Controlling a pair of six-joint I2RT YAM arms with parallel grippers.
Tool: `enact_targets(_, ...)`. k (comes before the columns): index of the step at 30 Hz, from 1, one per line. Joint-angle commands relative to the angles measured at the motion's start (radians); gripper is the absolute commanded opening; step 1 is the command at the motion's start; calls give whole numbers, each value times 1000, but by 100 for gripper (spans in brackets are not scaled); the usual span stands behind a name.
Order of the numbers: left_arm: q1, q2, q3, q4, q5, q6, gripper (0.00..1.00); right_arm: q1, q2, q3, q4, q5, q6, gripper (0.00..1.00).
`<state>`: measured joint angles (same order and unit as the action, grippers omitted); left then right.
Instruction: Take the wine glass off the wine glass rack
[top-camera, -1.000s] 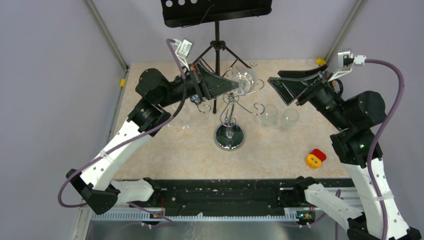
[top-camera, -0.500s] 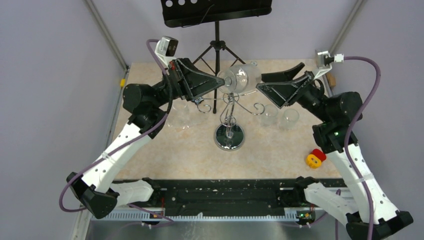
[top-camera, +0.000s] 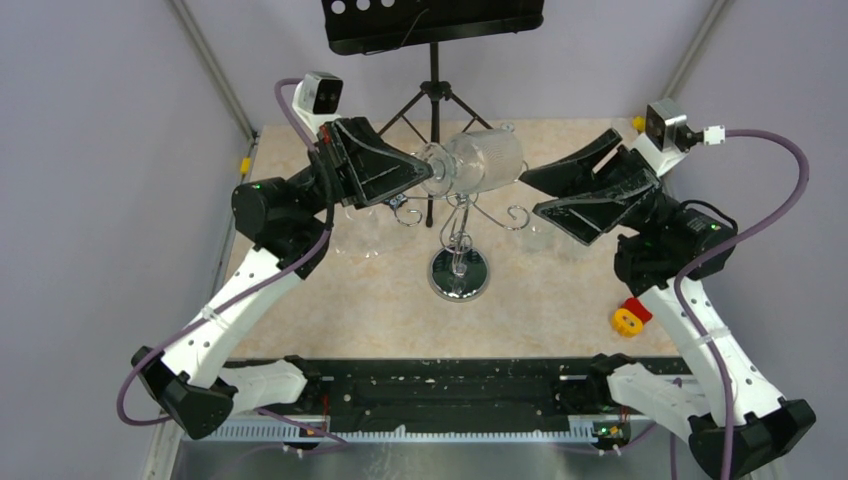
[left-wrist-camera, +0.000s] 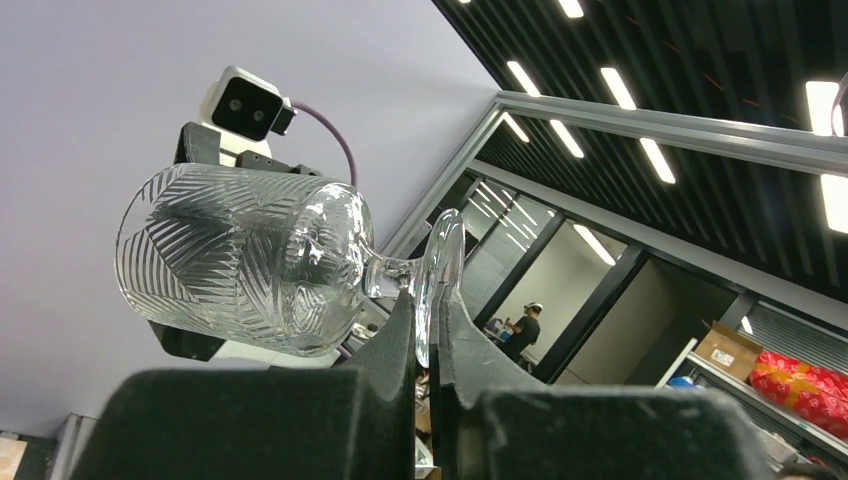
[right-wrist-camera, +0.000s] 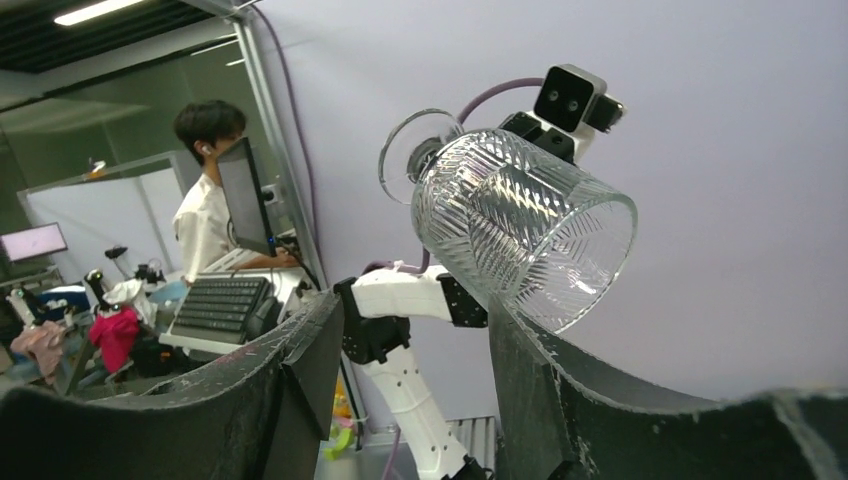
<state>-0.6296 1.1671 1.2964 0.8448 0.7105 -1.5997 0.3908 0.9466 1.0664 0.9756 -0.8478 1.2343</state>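
Note:
My left gripper (top-camera: 428, 168) is shut on the round foot of a clear cut-pattern wine glass (top-camera: 478, 160) and holds it sideways in the air above the chrome wine glass rack (top-camera: 459, 240). In the left wrist view the gripper (left-wrist-camera: 428, 318) pinches the foot, with the wine glass (left-wrist-camera: 240, 258) pointing left. My right gripper (top-camera: 530, 192) is open just right of the bowl's rim. In the right wrist view the open gripper (right-wrist-camera: 415, 310) sits below the wine glass (right-wrist-camera: 520, 220), with one finger (right-wrist-camera: 520, 360) close under the rim.
A black tripod music stand (top-camera: 432, 40) stands behind the rack. Clear glasses stand on the table left (top-camera: 362, 228) and right (top-camera: 540, 238) of the rack. A red and yellow toy (top-camera: 631, 316) lies at the right front.
My left gripper has lifted the glass higher above the rack and turned it a little. My right arm has risen and swung its open gripper toward the bowl.

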Motion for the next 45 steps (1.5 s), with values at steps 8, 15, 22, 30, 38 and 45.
enact_targets(8,2,-13,1,128,-20,-40,0,25,73,49,145,-54,40,61)
enact_targets(15,-3,-11,1,123,-15,-40,0,48,86,63,149,-54,5,69)
enact_targets(22,-14,7,-3,141,-15,-67,0,109,117,91,221,-98,-19,57)
enact_targets(30,-19,13,-18,160,-16,-88,0,128,138,110,250,-93,-20,32)
enact_targets(38,-19,-53,-32,-28,-44,60,37,128,105,114,158,-40,-103,0)
enact_targets(45,-18,-160,-28,-338,-134,311,80,128,-19,140,-290,107,-425,0)
